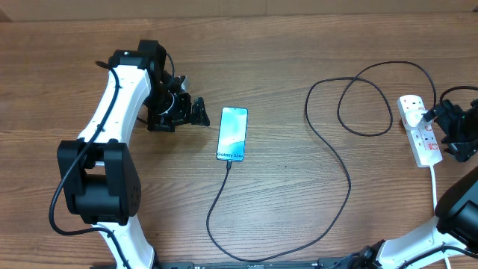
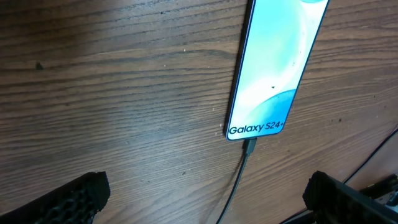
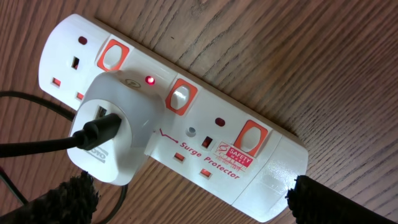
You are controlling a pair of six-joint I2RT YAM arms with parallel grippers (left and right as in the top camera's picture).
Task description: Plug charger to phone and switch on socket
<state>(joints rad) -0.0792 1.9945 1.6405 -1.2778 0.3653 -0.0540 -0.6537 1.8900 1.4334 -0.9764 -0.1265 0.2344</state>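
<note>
Phone [image 1: 232, 133] lies screen-up mid-table, the charger [image 2: 241, 167] seated in its bottom edge; the black cable loops right to a white adapter [image 3: 118, 134] plugged into the socket [image 1: 420, 131] near the table's right edge; a red lamp [image 3: 150, 80] glows there; left gripper [image 1: 200, 112], just left of the phone, has fingers spread wide, empty; right gripper [image 1: 442, 128], beside the socket, likewise.

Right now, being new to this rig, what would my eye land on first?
The phone, its blue screen bright mid-table, with the black charger already in its bottom port. Then the white socket at the right edge, a small red light glowing beside its plugged-in adapter.
</note>
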